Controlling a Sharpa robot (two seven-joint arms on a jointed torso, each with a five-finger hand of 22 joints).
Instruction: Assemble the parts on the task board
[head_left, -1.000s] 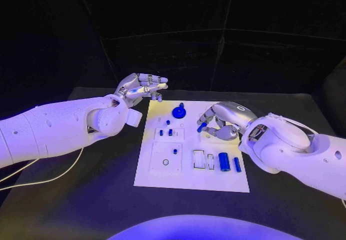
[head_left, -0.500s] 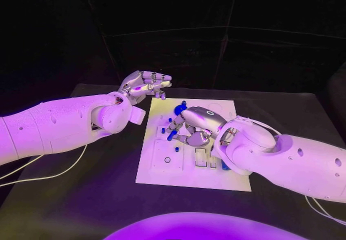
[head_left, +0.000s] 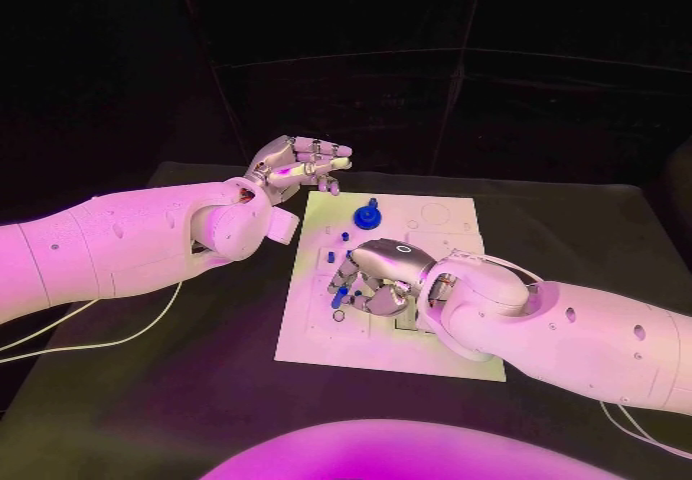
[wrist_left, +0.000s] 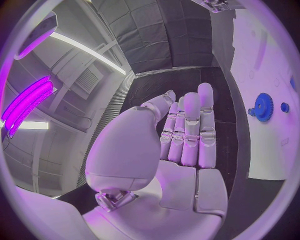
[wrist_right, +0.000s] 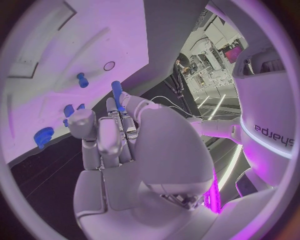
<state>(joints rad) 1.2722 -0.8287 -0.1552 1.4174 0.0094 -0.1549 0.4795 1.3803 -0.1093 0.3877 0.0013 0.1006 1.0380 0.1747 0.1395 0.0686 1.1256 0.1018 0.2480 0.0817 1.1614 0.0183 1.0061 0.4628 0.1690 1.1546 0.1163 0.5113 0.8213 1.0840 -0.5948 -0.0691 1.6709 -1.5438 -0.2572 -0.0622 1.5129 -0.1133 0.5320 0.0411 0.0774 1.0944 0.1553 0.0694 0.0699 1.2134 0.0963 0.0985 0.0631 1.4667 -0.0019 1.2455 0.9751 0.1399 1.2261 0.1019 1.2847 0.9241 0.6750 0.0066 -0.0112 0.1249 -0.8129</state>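
Under right robot hand (head_left: 378, 275): small blue cylindrical peg (wrist_right: 117, 91) pinched upright, round board hole (wrist_right: 109, 65) just beyond fingertips; left robot hand (head_left: 300, 163) curled empty.

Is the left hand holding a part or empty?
Empty: the left hand shows bare fingers in its wrist view, raised near the task board's far corner.

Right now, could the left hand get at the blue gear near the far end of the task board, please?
Probably yes. The left hand hovers holding nothing beside the board's far corner, and the blue gear stands uncovered close by; the right hand works nearer the middle of the task board, out of the way.
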